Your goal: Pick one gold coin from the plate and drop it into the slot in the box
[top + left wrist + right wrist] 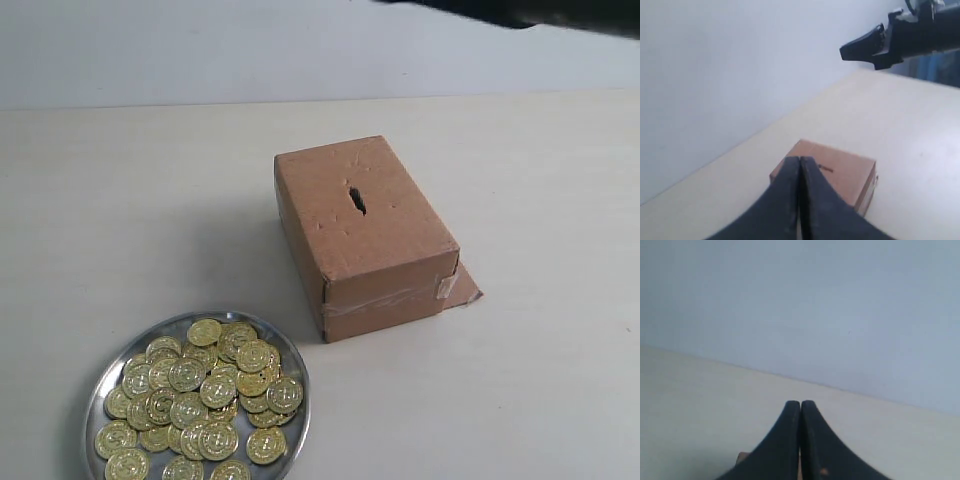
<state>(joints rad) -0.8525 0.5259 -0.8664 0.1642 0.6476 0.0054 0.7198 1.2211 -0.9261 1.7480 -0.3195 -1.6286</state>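
Note:
A brown cardboard box (pixel 365 235) stands mid-table, its dark ragged slot (pixel 356 200) on the top face and clear tape across the near end. The silver plate (pixel 103 378) lies at the front left, holding a heap of gold coins (pixel 205 395). My left gripper (pixel 800 159) is shut and empty, held high in the air with the box (pixel 850 175) and slot (pixel 826 168) beyond its tips. My right gripper (pixel 800 402) is shut too, with nothing between its fingers, facing the table and the wall. The plate does not show in either wrist view.
A cardboard flap (pixel 465 290) sticks out at the box's base on the right. A dark part of an arm (pixel 520 12) crosses the top right edge of the exterior view. The right arm (pixel 910 35) hangs above the table's near side. A pale wall (pixel 800 300) lies behind.

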